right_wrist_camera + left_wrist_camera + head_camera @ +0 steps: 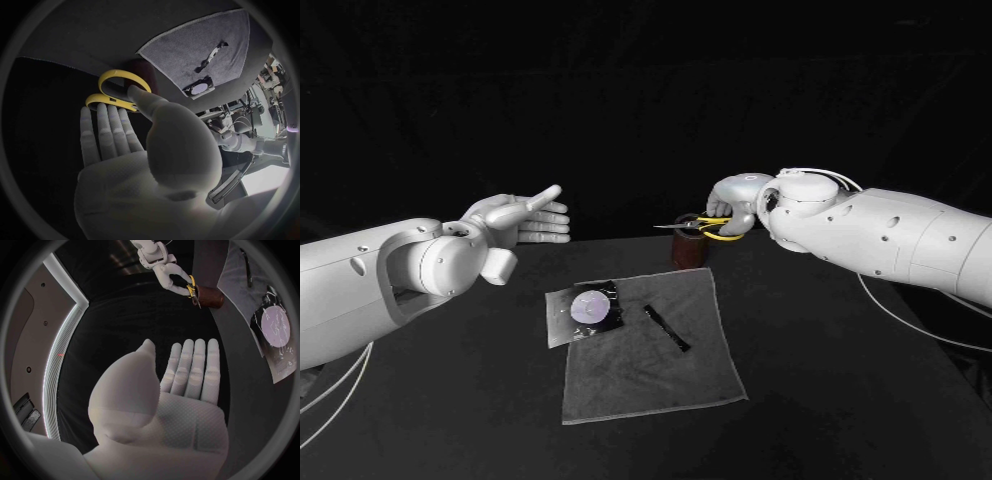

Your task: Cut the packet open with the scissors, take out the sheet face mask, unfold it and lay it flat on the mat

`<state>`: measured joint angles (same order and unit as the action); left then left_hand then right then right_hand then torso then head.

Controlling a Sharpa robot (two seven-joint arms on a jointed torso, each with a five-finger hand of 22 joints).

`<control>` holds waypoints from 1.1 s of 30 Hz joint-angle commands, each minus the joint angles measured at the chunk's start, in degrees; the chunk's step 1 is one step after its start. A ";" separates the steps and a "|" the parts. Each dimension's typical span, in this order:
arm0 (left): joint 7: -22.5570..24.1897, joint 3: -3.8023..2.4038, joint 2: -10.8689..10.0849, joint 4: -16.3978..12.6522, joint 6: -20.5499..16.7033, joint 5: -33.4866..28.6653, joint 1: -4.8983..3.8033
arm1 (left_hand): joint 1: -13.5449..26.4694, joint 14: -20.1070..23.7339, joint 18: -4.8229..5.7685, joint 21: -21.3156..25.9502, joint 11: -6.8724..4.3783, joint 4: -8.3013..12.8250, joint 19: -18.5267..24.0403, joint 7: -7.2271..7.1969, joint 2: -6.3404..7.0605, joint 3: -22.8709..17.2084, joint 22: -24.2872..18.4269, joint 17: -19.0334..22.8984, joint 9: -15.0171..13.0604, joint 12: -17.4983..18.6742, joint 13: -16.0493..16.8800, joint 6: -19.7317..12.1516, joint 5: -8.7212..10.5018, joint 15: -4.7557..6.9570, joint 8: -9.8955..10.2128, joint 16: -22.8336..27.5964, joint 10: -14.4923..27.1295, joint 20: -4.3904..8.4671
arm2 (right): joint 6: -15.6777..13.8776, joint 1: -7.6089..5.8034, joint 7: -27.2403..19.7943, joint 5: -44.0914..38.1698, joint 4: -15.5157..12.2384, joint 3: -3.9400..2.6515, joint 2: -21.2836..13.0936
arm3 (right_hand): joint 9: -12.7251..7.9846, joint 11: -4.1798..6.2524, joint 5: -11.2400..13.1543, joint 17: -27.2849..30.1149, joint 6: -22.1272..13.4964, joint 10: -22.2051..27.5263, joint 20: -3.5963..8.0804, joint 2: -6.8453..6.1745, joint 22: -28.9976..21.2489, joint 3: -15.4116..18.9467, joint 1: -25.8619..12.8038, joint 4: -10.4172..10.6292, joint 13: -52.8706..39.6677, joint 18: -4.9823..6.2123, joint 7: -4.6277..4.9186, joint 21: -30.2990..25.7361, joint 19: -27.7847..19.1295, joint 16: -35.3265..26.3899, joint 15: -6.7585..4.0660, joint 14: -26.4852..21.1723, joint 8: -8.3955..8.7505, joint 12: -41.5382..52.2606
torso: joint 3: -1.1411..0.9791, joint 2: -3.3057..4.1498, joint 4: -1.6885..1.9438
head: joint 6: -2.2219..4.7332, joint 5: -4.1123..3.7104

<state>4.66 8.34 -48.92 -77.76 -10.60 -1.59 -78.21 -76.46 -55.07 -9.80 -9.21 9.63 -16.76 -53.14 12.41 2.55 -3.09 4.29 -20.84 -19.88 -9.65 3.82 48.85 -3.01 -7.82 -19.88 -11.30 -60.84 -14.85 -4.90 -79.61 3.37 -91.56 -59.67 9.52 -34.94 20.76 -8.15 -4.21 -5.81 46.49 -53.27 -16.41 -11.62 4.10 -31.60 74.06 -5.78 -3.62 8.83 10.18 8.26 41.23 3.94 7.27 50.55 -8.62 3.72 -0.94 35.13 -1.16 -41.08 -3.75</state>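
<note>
Head view: the left robot hand [516, 222] hovers flat and empty. The right robot hand [733, 205] grips yellow-handled scissors [708, 226] above a brown holder [689, 252]. The packet [584, 308] overlaps the grey mat's [661, 370] edge. Left wrist view: the palm is bare, fingers straight. Right wrist view: the thumb sits in a handle loop.

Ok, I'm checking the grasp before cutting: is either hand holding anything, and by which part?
The right hand holds the scissors by their yellow handle loops; the left hand holds nothing.
</note>
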 commanded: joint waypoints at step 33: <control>1.53 0.05 -0.33 1.87 2.56 6.03 -0.02 | -8.51 -0.17 -0.81 -0.44 -0.85 2.25 0.47 -1.15 1.41 1.32 0.20 1.21 0.94 -0.55 -0.06 0.72 0.15 0.45 0.02 -0.94 -0.11 -0.18 | -10.76 -1.80 -3.21 6.75 -12.01 -1.08 -7.86 | -2.28 -2.61 -2.49 1.28 3.11 -2.25 0.22 2.64 0.92 9.93 6.06 3.09 -0.03 1.57 0.81 1.91 4.97 1.35 2.15 2.26 -0.66 0.74 | -0.02 0.00 0.12 | 0.20 0.35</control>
<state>4.81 8.43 -49.19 -75.99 -9.46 0.36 -78.20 -84.39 -55.23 -9.67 -9.50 9.07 -14.74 -52.32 11.60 3.79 -1.78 4.37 -19.71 -18.98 -9.99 3.82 49.66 -3.01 -7.66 -19.87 -12.05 -60.97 -15.03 -12.72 -81.19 1.27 -87.26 -70.66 8.57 -42.31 18.56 -10.50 -6.99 -4.47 49.37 -55.10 -16.22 -8.71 4.95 -21.30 80.62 -2.68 -3.63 9.80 11.15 10.01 45.86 5.15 9.39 52.36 -9.10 4.30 -0.93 35.12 -1.13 -40.81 -3.64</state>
